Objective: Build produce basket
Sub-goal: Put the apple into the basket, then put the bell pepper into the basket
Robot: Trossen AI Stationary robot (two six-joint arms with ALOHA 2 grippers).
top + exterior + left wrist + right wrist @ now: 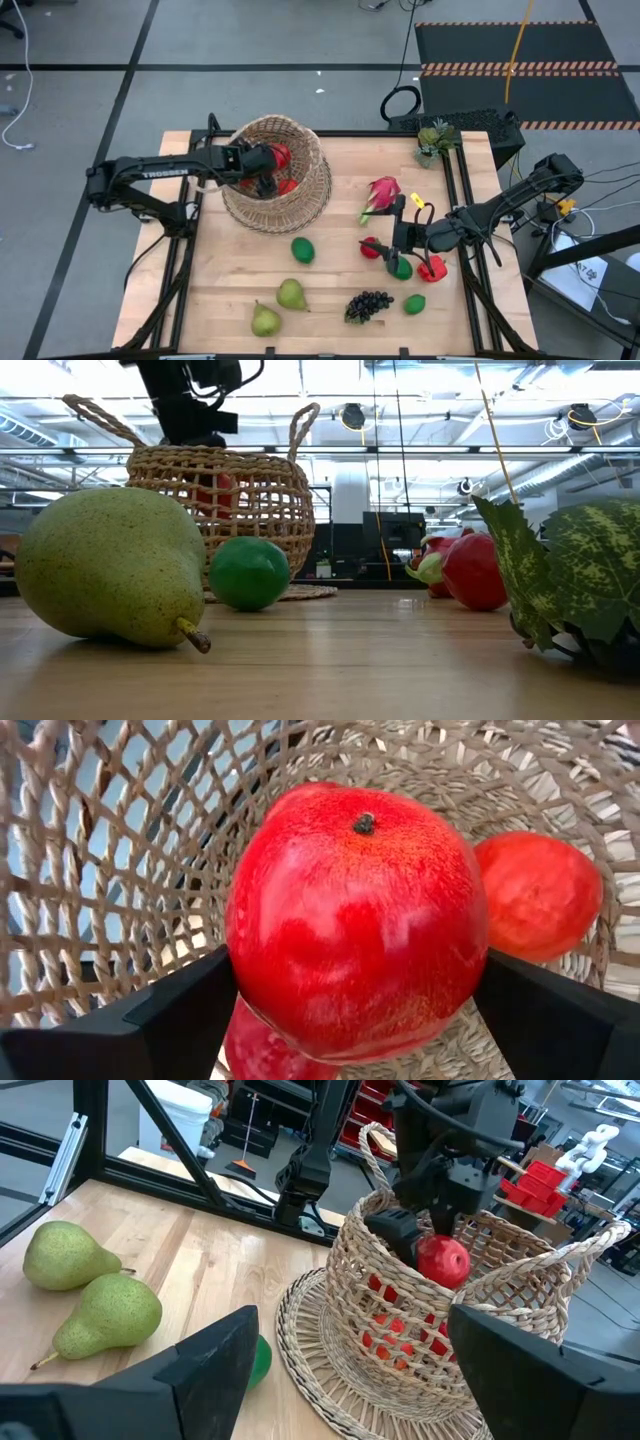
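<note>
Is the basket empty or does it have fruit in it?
Not empty. The basket already has red fruit inside, and the left gripper holds a red apple over it.

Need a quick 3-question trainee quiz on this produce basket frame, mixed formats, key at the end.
1. True or false: the left hand sits over the basket with a red apple between its fingers.
2. Which fruit lies nearest the table's front edge? A) dragon fruit B) pear C) the lime beside the basket
3. Fill in: the right hand stands ___ over the red and green fruit on the table's right side, holding nothing.

Key: 1 true; 2 B; 3 open
</note>
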